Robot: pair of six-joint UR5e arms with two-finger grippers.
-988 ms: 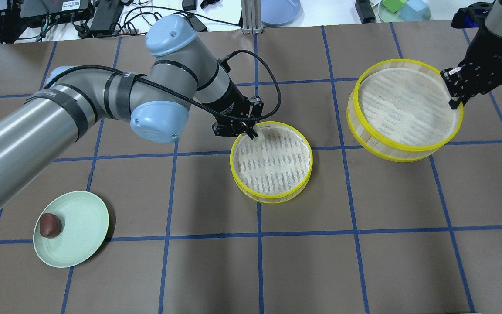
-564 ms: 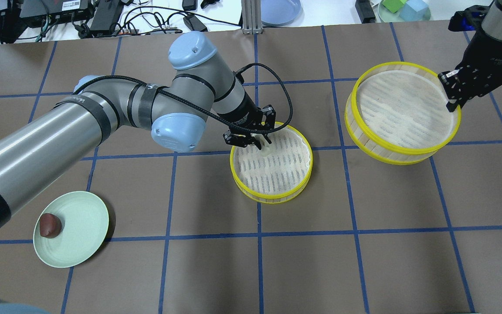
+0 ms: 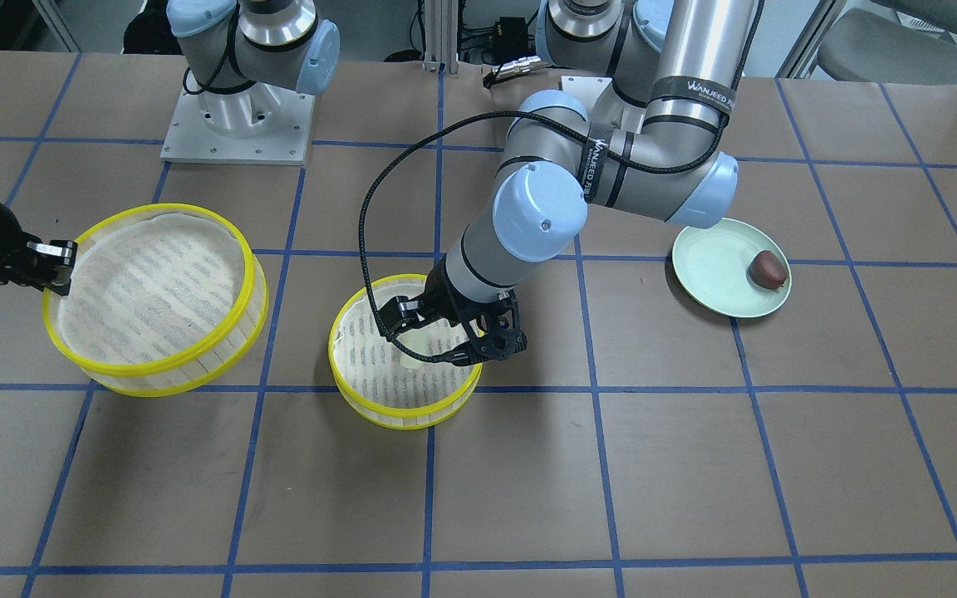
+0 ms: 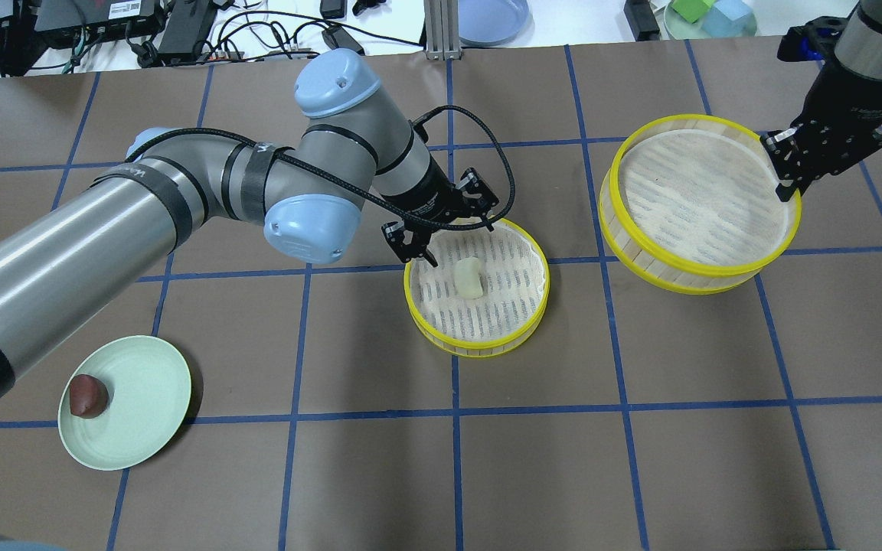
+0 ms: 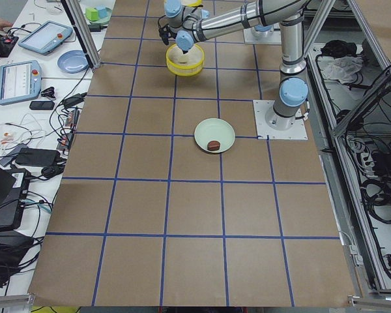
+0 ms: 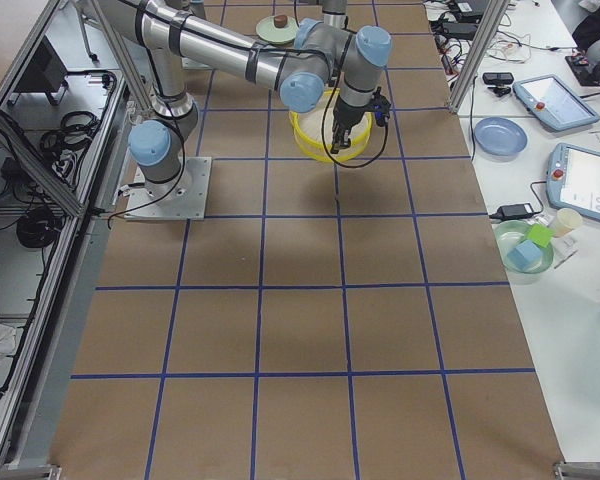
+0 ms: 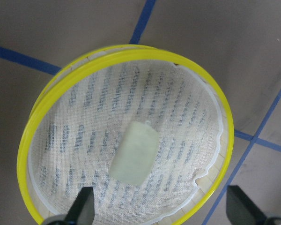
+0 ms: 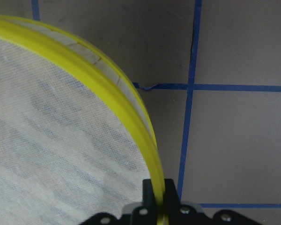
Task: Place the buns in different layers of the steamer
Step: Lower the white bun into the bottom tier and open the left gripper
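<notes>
The cream-white bun [image 4: 469,278] lies loose on the liner of the steamer tier [image 4: 476,346] that stands mid-table; it also shows in the left wrist view [image 7: 133,152]. My left gripper [image 4: 449,233] is open and empty just above that tier's far-left rim. My right gripper [image 4: 785,184] is shut on the rim of the second steamer tier [image 4: 701,199] and holds it tilted above the table at the right; the yellow rim [image 8: 131,117] runs between its jaws. The dark reddish-brown bun [image 4: 88,396] sits on the pale green plate [image 4: 142,413].
The plate is at the front left, apart from both tiers. Beyond the table's back edge are cables, a blue plate [image 4: 491,17] and a bowl of blocks [image 4: 709,15]. Blue tape lines grid the brown tabletop.
My left gripper opened and let the cream-white bun go into the mid-table tier, and has hardly moved since. The right gripper shifted slightly with the held tier.
</notes>
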